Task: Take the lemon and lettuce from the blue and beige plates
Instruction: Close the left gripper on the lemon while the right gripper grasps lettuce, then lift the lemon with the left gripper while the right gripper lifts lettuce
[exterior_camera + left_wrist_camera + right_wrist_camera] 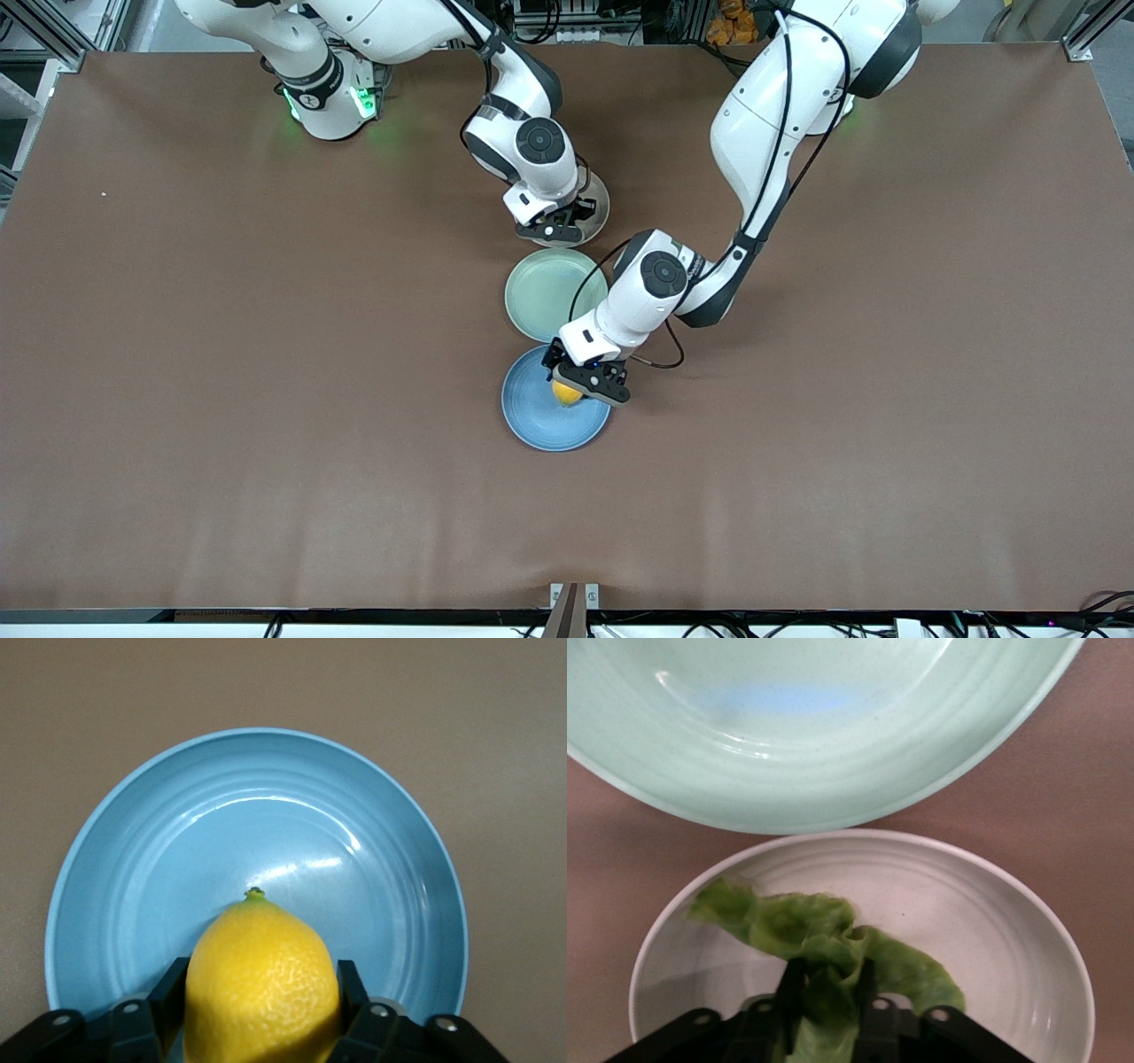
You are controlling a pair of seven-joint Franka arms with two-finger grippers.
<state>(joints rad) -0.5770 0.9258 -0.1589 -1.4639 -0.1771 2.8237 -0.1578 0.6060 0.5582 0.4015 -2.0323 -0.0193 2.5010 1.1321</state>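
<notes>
A yellow lemon (263, 979) sits between the fingers of my left gripper (571, 390), which is closing on it over the blue plate (536, 416); the plate also shows in the left wrist view (266, 833). My right gripper (556, 221) is over the beige plate (598, 208), which stands farthest from the front camera. In the right wrist view its fingers are closing on a green lettuce leaf (806, 935) that lies in the beige plate (992, 921).
A pale green plate (549, 292) stands between the blue and beige plates; it also shows in the right wrist view (815, 726). The three plates form a line across the middle of the brown table (221, 399).
</notes>
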